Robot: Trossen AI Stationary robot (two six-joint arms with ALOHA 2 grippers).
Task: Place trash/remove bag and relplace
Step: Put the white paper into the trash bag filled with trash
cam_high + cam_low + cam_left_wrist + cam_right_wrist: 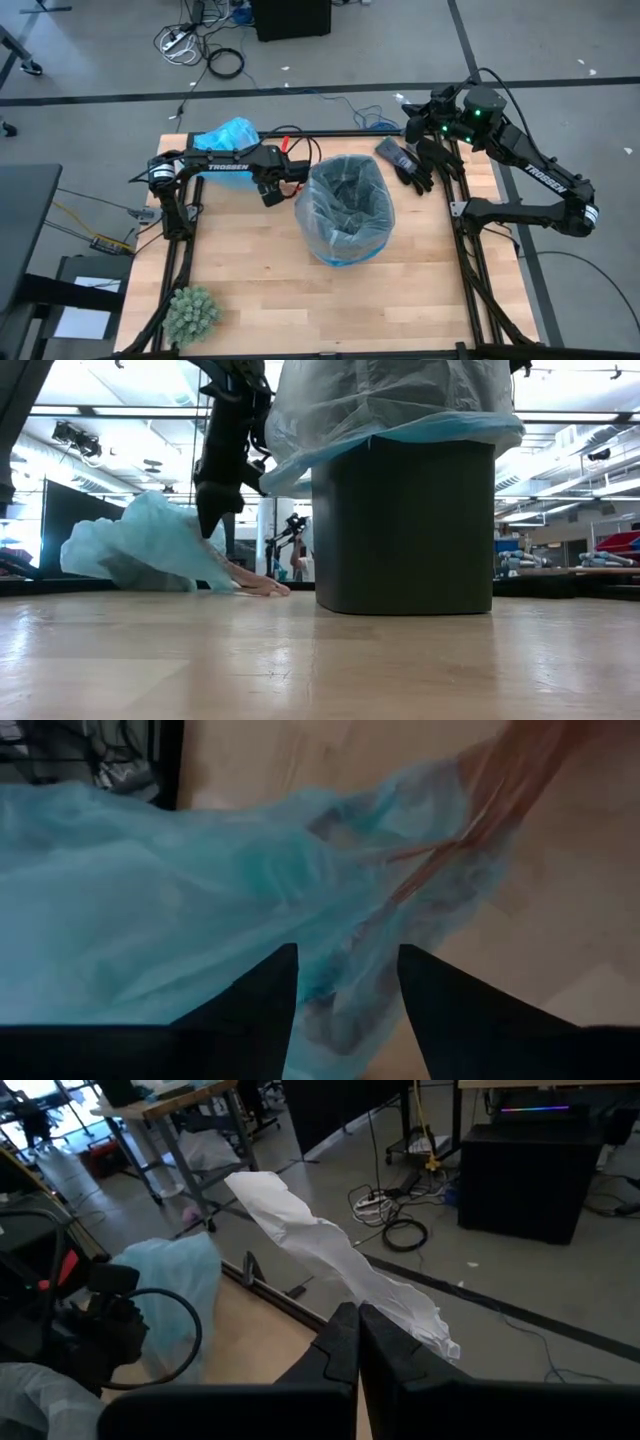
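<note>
The sky-blue bag (pixel 228 135) lies crumpled on the table's far left part; it also shows in the low view (pixel 150 545). My left gripper (pixel 272 190) points down with open fingers over the bag's near edge (pixel 360 920), between the bag and the bin. The dark bin (pixel 400 530) stands mid-table, lined with a paler, clearer plastic bag (pixel 345 205). My right gripper (pixel 408 128) is near the table's far right corner, shut on a white paper piece (pixel 320 1240). My left gripper: I cannot tell whether its fingers touch the blue bag beneath them. My right gripper pinches the white paper piece between its two fingertips, near one end of the strip (pixel 385 1305). The long crumpled strip sticks out past the fingers, lifted clear of the table.
Dark objects (pixel 410 160) lie on the table's far right, by the right arm. A green spiky plant ball (pixel 190 312) sits at the near left corner. Bare wood lies between the bin and the near edge. Cables (pixel 200 50) lie on the floor beyond the table.
</note>
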